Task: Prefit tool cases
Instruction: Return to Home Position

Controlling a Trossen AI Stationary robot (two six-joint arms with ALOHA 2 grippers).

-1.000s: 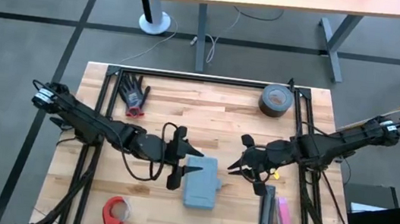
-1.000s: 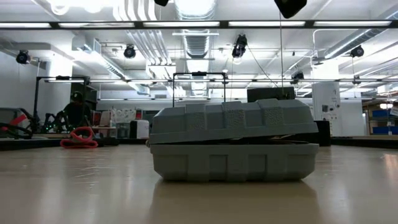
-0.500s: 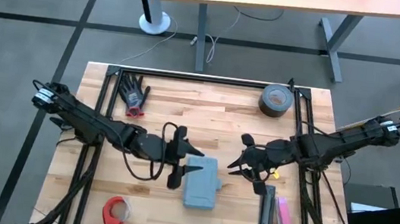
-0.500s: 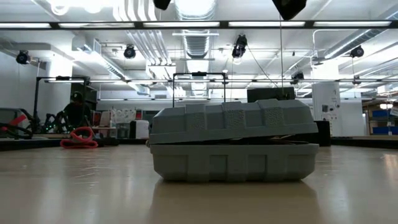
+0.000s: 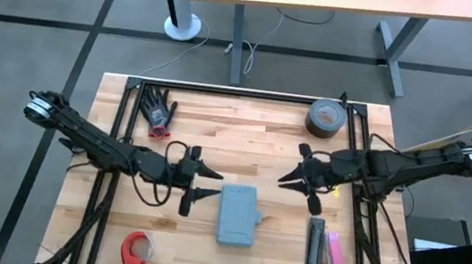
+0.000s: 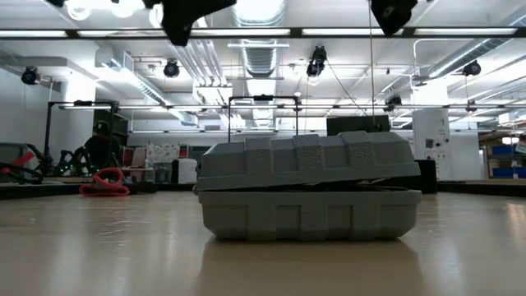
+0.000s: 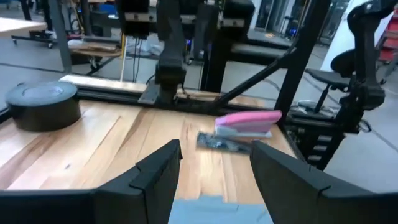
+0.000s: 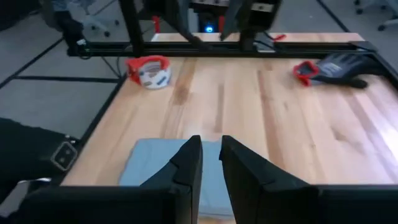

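The blue-grey tool case [image 5: 237, 215] lies flat on the wooden table, its lid slightly askew on the lower half in the low view [image 6: 308, 189]. My left gripper [image 5: 201, 184] hovers open a little to the left of the case, pointing at it, with the case's edge [image 7: 217, 211] ahead of and well below its fingers. My right gripper [image 5: 288, 178] hangs above the table up and to the right of the case. Its fingers stand close together with only a narrow slit [image 8: 210, 146], nothing between them.
A black tape roll [image 5: 323, 117] sits at the far right and a black-and-red glove [image 5: 159, 112] at the far left. A red tape roll [image 5: 138, 248] lies near left. Black and pink bars [image 5: 325, 251] lie right of the case. Black frame rails [image 5: 241, 93] border the table.
My left gripper has drawn back from the case's left side toward the table's left edge and sunk a little, staying open. My right gripper has pulled away toward the right and far edges. The case has stayed where it was.
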